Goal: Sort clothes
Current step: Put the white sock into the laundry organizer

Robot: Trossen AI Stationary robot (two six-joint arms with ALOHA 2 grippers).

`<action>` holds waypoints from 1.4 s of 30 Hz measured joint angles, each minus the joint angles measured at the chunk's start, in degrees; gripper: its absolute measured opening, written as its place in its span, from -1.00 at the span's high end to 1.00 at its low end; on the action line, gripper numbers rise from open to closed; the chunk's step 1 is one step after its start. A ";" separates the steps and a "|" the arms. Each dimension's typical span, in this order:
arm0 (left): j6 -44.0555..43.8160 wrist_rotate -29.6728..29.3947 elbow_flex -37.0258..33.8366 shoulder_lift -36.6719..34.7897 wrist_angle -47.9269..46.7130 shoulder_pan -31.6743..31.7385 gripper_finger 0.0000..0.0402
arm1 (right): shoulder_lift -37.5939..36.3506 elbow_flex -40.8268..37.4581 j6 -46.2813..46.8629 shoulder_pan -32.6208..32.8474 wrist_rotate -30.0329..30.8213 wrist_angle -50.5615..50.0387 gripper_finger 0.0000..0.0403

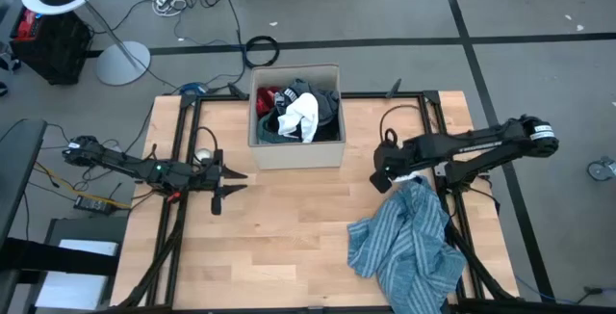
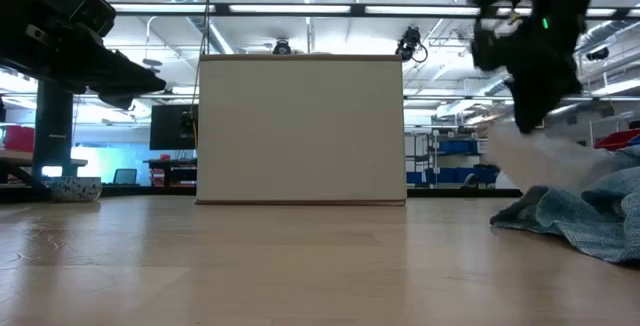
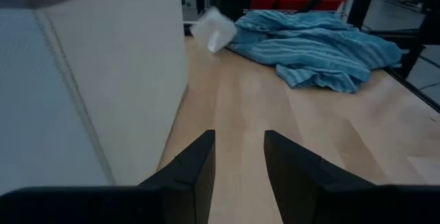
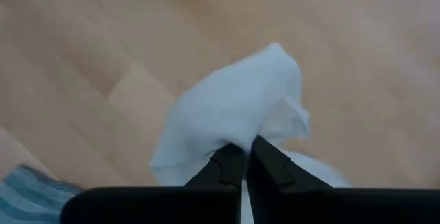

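Observation:
A tan cardboard box (image 1: 296,150) stands at the table's far middle, with red, black, white and grey clothes (image 1: 296,110) inside. A blue-white striped shirt (image 1: 409,247) lies crumpled on the table's near right; it also shows in the left wrist view (image 3: 309,49). My right gripper (image 1: 385,177) is just beyond the shirt's far edge, shut on a white cloth (image 4: 234,107). My left gripper (image 3: 239,155) is open and empty, hovering at the table's left (image 1: 231,181), beside the box's near left corner. My right gripper pinches a bunched fold of the white cloth (image 4: 237,136) between its two fingers, coming from above. The cloth hangs slack below the fingers (image 2: 535,156). Its lower end reaches down by the striped shirt (image 2: 590,206); whether it rests there I cannot tell.
Bare wooden table (image 1: 289,247) lies in front of the box, between the two arms. Black frame rails (image 1: 183,131) run along the table's left and right sides. Cables and a lamp base lie on the floor beyond the far edge.

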 joint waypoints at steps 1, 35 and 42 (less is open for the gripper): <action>0.00 0.02 0.00 0.00 -0.06 0.00 0.35 | -0.17 2.73 -0.04 0.33 1.43 -2.66 0.98; 0.09 0.63 0.00 0.00 -1.84 0.00 0.35 | 35.65 78.88 -45.44 -15.08 -0.16 -0.23 0.99; 0.09 0.63 0.00 0.00 -1.90 0.00 0.35 | 45.13 78.88 -45.99 -17.62 -7.19 4.45 0.98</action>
